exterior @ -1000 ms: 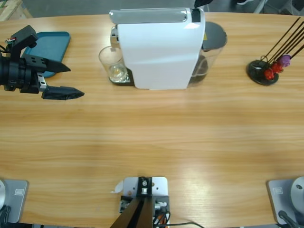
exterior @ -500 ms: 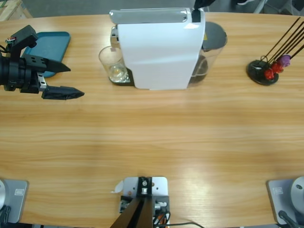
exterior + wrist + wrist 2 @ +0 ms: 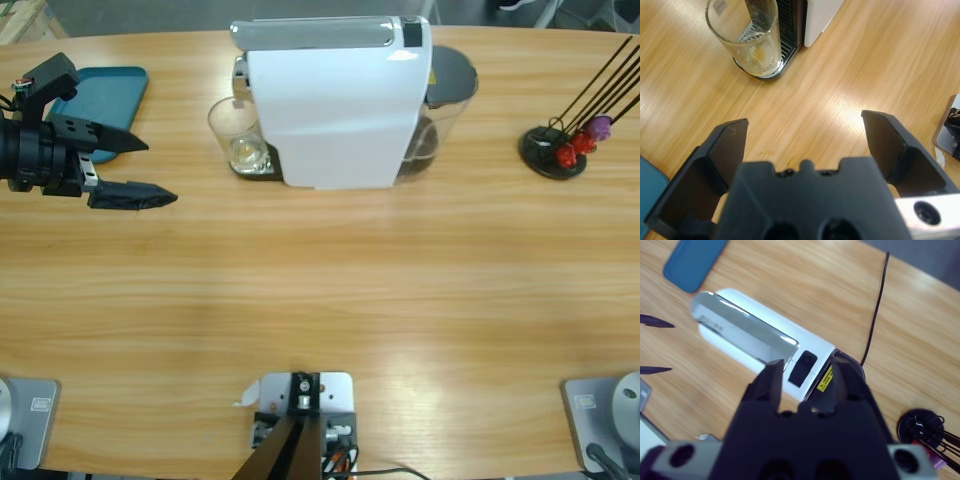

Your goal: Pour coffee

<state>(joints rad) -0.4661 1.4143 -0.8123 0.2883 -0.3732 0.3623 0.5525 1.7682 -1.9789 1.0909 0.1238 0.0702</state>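
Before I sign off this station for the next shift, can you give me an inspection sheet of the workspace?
Surface: wooden table, no spills seen.
Job's things: clear glass on the drip tray of the white coffee machine; only a faint residue inside, no dark coffee seen.
Clutter: teal tray at the far left; capsule holder with red and purple capsules on the right.
End effectors: left end effector open, holding nothing, short of the glass; right end effector above the machine, jaws close together.
Cables: black cable behind the machine.
Surroundings: wooden crate, chair legs and a shoe beyond the table's far edge.
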